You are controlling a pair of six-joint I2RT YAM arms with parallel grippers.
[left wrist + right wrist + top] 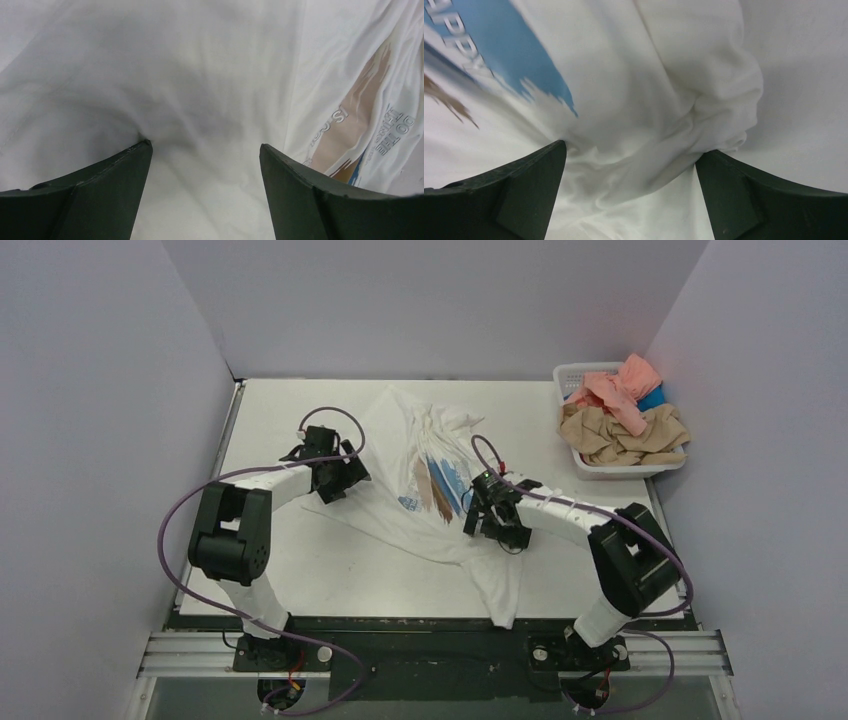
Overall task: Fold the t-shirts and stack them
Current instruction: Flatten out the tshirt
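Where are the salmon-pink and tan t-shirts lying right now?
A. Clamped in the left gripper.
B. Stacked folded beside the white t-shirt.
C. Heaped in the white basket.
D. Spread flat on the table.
C: the salmon-pink t-shirt and tan t-shirt sit bunched in the white basket at far right; only the white t-shirt lies on the table.

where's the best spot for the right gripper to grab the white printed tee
The bunched ridge at the right edge of the white t-shirt, beside the blue print. Come straight down from above: the cloth lies on the table, and only that raised fold offers something to pinch. The right gripper hangs open over it, probably well placed.
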